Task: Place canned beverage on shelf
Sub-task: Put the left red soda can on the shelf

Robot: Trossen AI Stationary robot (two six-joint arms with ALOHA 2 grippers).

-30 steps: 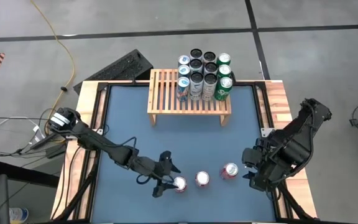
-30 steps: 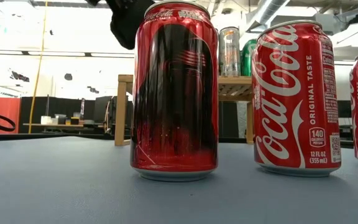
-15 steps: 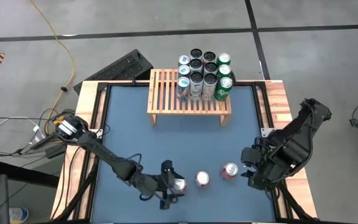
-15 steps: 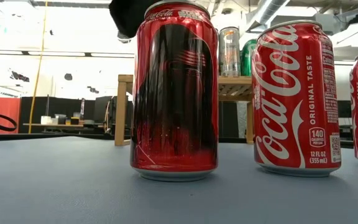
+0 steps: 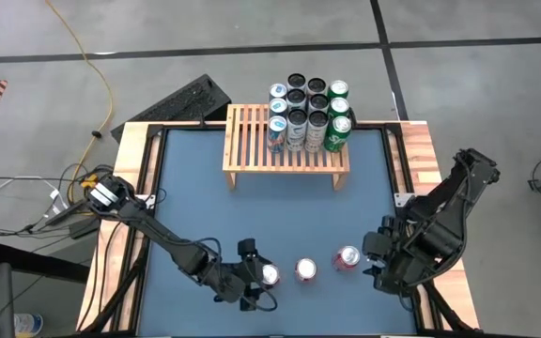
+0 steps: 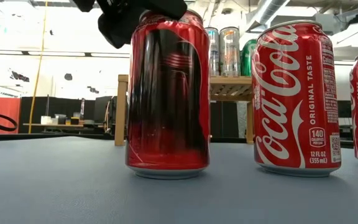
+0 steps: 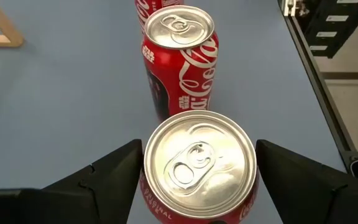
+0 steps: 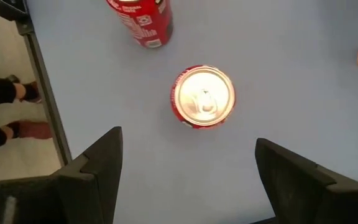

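The left gripper (image 5: 257,278) is held low with its fingers spread wide; the right gripper (image 5: 376,255) is held open too.

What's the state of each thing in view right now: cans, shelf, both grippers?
left gripper: open, fingers either side of the nearest can, not visibly clamped.
nearest can: upright on the table, unopened.
middle can: upright, unopened, free.
right-hand can: upright, unopened, free.
right gripper: open, empty, to the right of the right-hand can.
shelf: its right part filled with upright cans, left slats bare.
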